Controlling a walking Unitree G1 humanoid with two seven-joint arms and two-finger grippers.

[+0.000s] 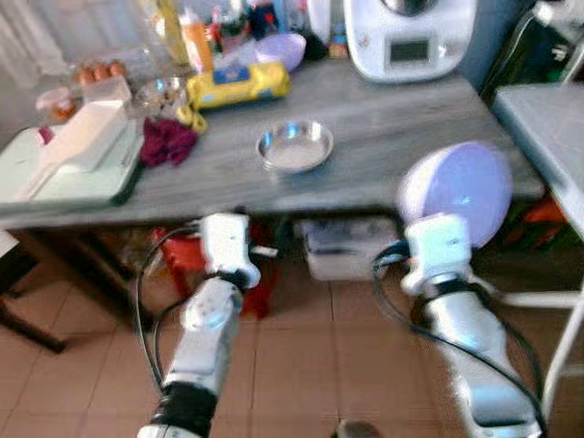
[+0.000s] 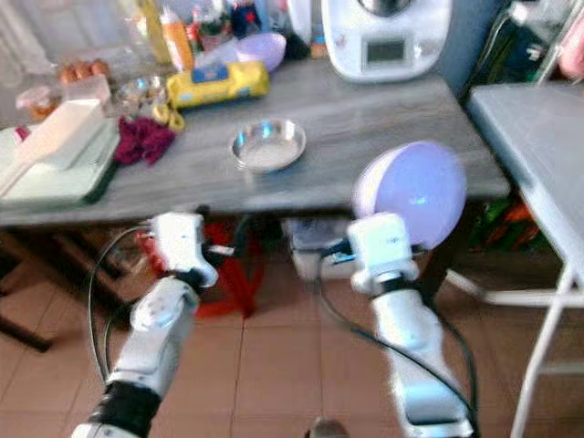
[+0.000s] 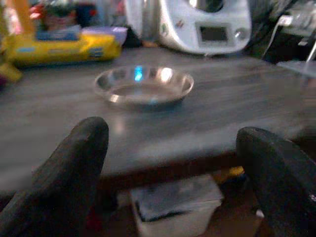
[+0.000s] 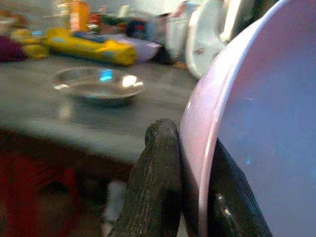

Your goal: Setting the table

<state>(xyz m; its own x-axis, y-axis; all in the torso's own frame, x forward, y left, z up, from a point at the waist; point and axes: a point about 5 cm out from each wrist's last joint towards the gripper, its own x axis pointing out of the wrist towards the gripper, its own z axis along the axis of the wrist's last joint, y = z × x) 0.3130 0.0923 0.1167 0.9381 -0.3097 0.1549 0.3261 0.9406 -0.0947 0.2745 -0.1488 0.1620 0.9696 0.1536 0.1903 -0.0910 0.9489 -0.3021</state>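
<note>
A lilac bowl (image 1: 461, 192) hangs upright on its edge just off the front right corner of the grey table (image 1: 392, 128). My right gripper (image 4: 190, 133) is shut on the bowl's rim (image 4: 197, 148), one finger on each side. A shallow steel dish (image 1: 295, 146) sits empty near the middle of the table. My left gripper (image 3: 170, 138) stands open just before the table's front edge, a little above the tabletop and pointing at the dish (image 3: 143, 86), with nothing between its fingers (image 3: 74, 158).
Along the back stand a white kitchen machine (image 1: 411, 36), a yellow packet (image 1: 239, 85), a second lilac bowl (image 1: 281, 50) and bottles. At the left lie a pale green tray (image 1: 64, 173) and a dark red cloth (image 1: 167, 141). Another table (image 1: 547, 137) is at the right; a white tub (image 1: 342, 251) is underneath.
</note>
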